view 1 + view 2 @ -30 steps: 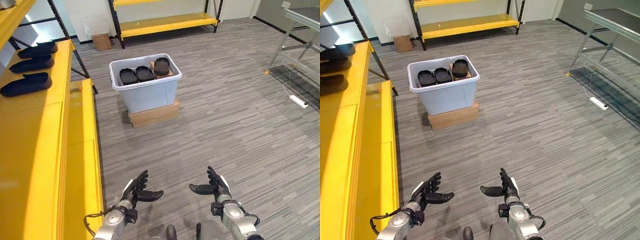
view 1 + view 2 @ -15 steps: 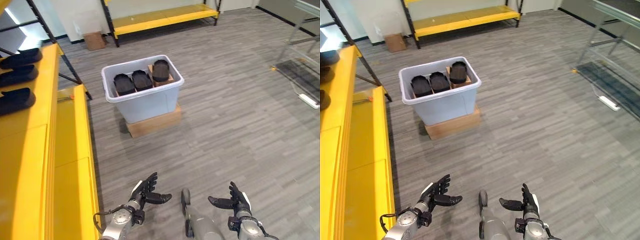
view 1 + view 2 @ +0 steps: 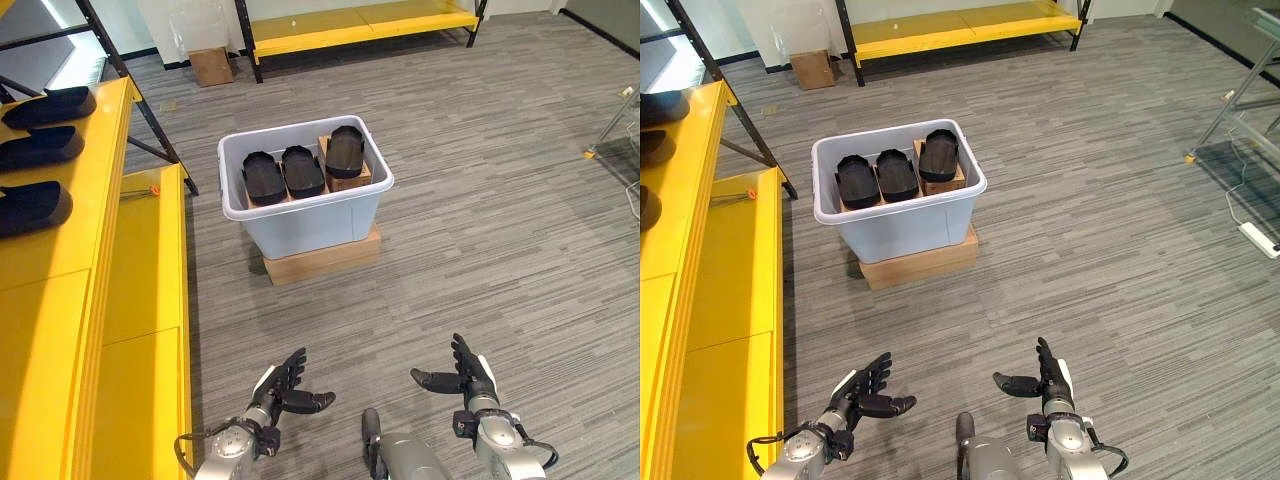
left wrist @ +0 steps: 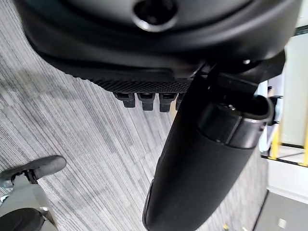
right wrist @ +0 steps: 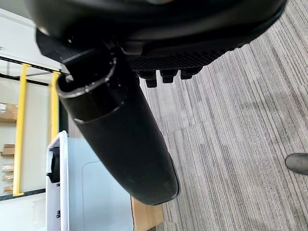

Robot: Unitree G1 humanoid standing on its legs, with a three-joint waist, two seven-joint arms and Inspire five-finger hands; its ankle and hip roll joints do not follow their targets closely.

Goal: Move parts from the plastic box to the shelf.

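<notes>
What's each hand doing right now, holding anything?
Left hand: open, fingers spread, holding nothing.
Right hand: open, fingers spread, holding nothing.

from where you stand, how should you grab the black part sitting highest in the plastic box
A judgement: take the raised black part across its narrow width, near its middle, coming down from above. It lies flat on a cardboard block, above the two lower parts, so its long sides look free, while the plastic box walls block a sideways approach. Both robot hands, left and right, are open and empty.
</notes>
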